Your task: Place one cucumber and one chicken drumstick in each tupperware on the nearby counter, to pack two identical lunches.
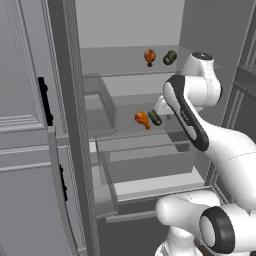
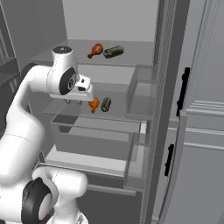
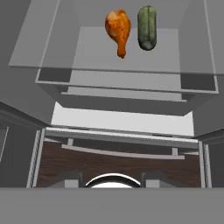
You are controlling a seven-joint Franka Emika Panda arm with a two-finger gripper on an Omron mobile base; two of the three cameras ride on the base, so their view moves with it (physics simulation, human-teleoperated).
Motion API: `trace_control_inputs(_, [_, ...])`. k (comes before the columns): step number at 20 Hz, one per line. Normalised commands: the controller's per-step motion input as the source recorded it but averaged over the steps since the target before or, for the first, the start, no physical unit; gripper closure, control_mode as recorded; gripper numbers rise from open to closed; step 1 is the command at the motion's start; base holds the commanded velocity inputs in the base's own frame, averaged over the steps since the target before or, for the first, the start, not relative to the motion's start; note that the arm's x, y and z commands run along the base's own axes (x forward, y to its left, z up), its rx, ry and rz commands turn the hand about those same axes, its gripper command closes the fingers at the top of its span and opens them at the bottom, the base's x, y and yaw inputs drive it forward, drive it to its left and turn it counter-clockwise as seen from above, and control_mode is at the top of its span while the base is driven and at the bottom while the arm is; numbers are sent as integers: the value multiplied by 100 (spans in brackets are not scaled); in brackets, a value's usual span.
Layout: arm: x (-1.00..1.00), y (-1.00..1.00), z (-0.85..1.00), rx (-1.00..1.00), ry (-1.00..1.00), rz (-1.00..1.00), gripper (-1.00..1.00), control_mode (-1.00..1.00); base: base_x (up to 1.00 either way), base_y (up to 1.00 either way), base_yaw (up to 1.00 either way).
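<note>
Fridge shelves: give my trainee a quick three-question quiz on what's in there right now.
1. True or false: a drumstick and a cucumber lie side by side on the upper shelf.
2. How many drumsticks are in the fridge?
3. On the middle shelf, seen from the hand view, the second cucumber lies: A) right of the second drumstick, B) left of it, C) on top of it.

Key: 1 true; 2 two; 3 A.
</note>
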Motion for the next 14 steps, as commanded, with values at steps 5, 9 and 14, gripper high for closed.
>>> trace_control_inputs(5, [-8, 0, -6, 0, 3, 4, -100, -100, 0, 0, 0])
trace_control_inputs(9, [1, 4, -51, -4, 18, 21, -100, -100, 0, 0, 0])
trace_control_inputs(14, [4, 41, -25, -1, -30, 15, -100, -100, 0, 0, 0])
